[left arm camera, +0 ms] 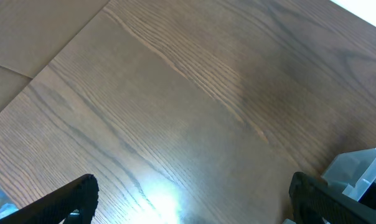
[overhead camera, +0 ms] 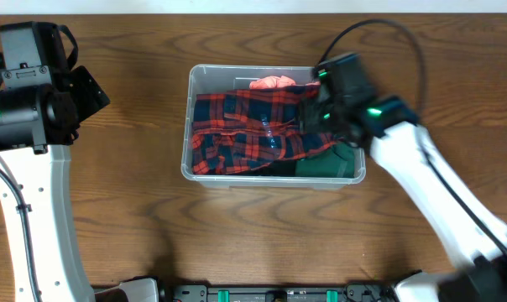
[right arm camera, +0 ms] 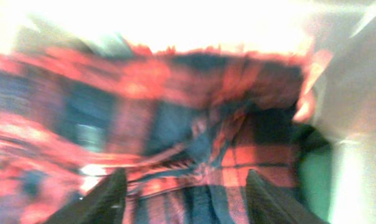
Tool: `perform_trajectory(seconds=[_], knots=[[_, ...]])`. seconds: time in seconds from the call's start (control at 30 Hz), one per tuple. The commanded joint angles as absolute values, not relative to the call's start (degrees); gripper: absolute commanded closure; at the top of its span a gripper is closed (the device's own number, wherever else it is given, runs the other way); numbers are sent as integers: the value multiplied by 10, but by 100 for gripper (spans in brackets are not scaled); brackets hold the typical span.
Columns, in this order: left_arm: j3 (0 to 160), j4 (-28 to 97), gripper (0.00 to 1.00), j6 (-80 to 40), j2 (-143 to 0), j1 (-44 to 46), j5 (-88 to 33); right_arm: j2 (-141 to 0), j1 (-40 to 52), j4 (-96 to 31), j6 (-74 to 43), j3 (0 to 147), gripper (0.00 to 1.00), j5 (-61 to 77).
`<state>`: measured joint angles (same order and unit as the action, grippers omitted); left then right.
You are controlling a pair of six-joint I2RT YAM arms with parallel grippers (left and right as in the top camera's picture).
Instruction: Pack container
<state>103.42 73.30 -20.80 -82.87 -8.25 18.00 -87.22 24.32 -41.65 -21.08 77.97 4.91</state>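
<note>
The container (overhead camera: 188, 143) sits near the middle of the table (overhead camera: 128, 226), a little toward the far edge, with its long side running left to right. It is well filled. A red and navy plaid garment (overhead camera: 241, 130) lies rumpled over most of its inside, from the left wall to past the centre. A coral-pink item (overhead camera: 273, 82) shows at the back wall, partly tucked under the plaid. A dark green cloth (overhead camera: 331, 164) fills the front right corner, lying below the plaid's edge. The right gripper (right arm camera: 185, 202) hangs over the right end of the container, above the plaid. In its wrist view both fingers (right arm camera: 107, 199) stand well spread, with the checked fabric across the gap between them (the picture is badly blurred, so I cannot tell whether the tips touch the cloth). A sliver of green shows at the right of that view. The left gripper (left arm camera: 194, 208) is well apart from the container, out over bare wood at the table's left side. Its jaws are also opened wide and nothing is between them. A bit of clear plastic (left arm camera: 362, 171) shows at the lower right edge of the left wrist view, and I cannot tell what it belongs to.
</note>
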Motion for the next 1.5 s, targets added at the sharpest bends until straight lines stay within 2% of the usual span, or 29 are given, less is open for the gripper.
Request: perform_trajectory(seconds=[0.0, 0.07, 0.13, 0.47, 0.73, 0.9, 1.13, 1.47], knots=[[1032, 735, 2, -211, -827, -86, 187, -778, 232, -411, -140, 808, 25, 54], [1032, 735, 2, -211, -827, -86, 187, -723, 232, -411, -87, 809, 17, 53], [1032, 735, 2, -211, -827, -86, 187, -670, 232, -413, -55, 809, 1, 53], [1032, 735, 2, -211, -827, -86, 187, -425, 232, -466, -37, 809, 1, -17], [1032, 735, 2, -211, -827, -86, 187, -317, 232, -561, -60, 809, 1, -10], [1032, 735, 2, -211, -827, -86, 187, -296, 232, -618, -81, 809, 1, -11], [1032, 735, 2, -211, -827, -86, 187, -294, 232, -681, -70, 804, 1, -89], [1032, 735, 2, -211, -827, -86, 187, -294, 225, -679, 91, 759, 1, -102]])
